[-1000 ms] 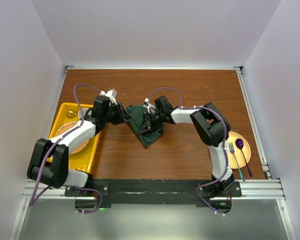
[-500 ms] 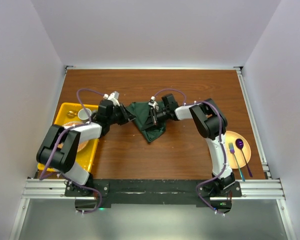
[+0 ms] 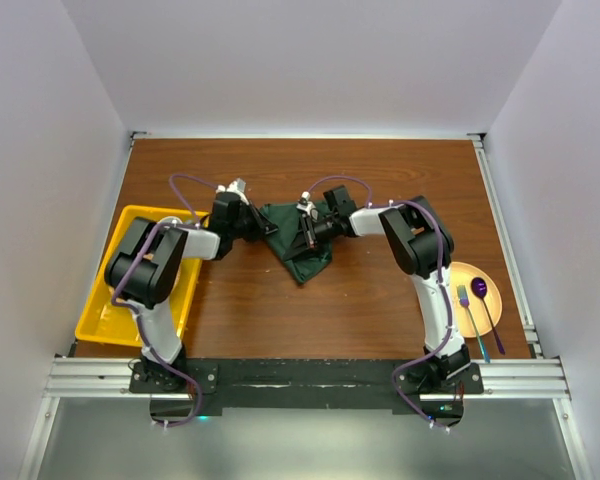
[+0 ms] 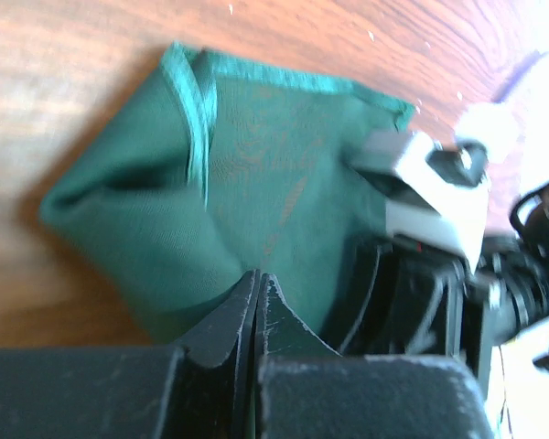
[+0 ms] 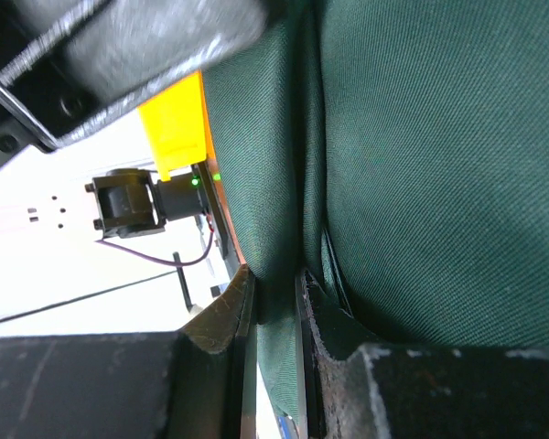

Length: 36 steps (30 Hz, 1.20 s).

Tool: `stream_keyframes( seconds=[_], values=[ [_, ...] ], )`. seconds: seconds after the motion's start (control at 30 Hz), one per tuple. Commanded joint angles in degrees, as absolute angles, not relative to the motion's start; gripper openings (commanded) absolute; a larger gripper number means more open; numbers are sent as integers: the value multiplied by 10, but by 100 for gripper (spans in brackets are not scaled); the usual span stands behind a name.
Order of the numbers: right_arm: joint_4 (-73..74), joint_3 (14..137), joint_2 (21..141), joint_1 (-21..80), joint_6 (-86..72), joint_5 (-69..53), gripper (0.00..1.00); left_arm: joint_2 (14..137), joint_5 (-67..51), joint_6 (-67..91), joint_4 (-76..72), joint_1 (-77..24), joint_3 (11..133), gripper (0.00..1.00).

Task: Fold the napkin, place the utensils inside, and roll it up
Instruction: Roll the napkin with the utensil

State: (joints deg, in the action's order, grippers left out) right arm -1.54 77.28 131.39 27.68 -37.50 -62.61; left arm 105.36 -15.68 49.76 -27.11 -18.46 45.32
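Observation:
The dark green napkin (image 3: 298,248) lies bunched at the table's middle, its point toward the near edge. My left gripper (image 3: 267,227) is at its left corner; in the left wrist view its jaws (image 4: 258,277) are pressed shut with the cloth (image 4: 256,174) drawn into their tips. My right gripper (image 3: 303,232) is at the napkin's lower left edge; in the right wrist view the jaws (image 5: 274,288) are shut on a fold of the cloth (image 5: 421,146). The utensils, a purple spoon (image 3: 483,296) and a teal-handled fork (image 3: 469,318), lie on an orange plate (image 3: 470,275) at the right.
A yellow tray (image 3: 105,318) stands at the left edge, partly under my left arm. The orange plate sits close to the right rail. White walls close in the table on three sides.
My left arm has stretched toward the middle, its gripper moving right onto the napkin's left corner. The right gripper and napkin shifted slightly away from me, then held still.

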Motion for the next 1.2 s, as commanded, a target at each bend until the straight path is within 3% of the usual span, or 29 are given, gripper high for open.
stream_keyframes(
  seconds=[0.0, 0.33, 0.57, 0.73, 0.9, 1.17],
  values=[
    [97, 781, 1321, 265, -344, -531, 0, 1109, -80, 502, -119, -190, 508, 0],
    [176, 851, 1288, 265, -307, -498, 13, 1142, -62, 479, -79, -196, 512, 0],
    [262, 910, 1279, 265, -252, -437, 26, 1141, -57, 470, -119, -199, 479, 0],
    [335, 957, 1263, 267, -196, -385, 42, 1149, -62, 471, -117, -199, 477, 0],
    [390, 993, 1245, 275, -136, -340, 49, 1150, -65, 479, -127, -199, 469, 0],
    [373, 956, 1153, 377, 25, -85, 65, 1153, -64, 482, -112, -199, 482, 0]
  ],
)
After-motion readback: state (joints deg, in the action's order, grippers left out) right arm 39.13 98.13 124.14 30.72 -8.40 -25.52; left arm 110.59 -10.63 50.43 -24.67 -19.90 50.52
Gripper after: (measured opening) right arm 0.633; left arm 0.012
